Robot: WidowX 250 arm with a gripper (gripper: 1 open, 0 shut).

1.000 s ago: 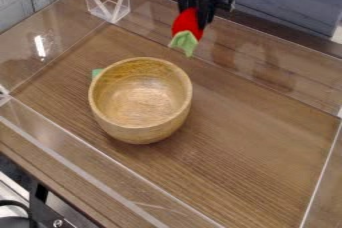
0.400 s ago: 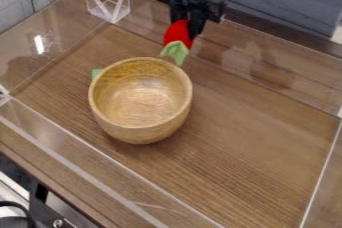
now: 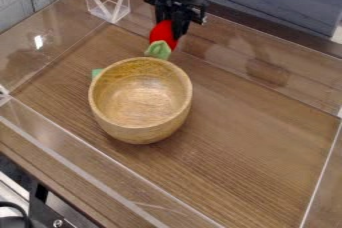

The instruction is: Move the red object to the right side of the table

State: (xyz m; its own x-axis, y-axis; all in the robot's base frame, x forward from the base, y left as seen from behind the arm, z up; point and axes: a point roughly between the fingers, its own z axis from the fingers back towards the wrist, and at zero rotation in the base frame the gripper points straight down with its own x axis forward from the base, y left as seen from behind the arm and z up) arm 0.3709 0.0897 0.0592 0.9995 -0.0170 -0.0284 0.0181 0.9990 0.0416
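The red object (image 3: 162, 36), a small strawberry-like toy with a light green leafy end pointing down-left, hangs from my black gripper (image 3: 170, 22), whose fingers are shut on its red upper part. It is held low over the dark wood-grain table (image 3: 254, 112), just behind the far rim of the wooden bowl (image 3: 140, 99). The leafy tip sits close to the tabletop; I cannot tell whether it touches.
A small green piece (image 3: 98, 74) lies against the bowl's left side. Clear acrylic walls (image 3: 54, 42) edge the table, and a clear angled stand (image 3: 107, 2) sits at the back left. Bare wood stretches to the right of the bowl.
My gripper has carried the red object leftward and down, from right of the bowl's far side to just behind its far rim. The bowl and green piece stayed put.
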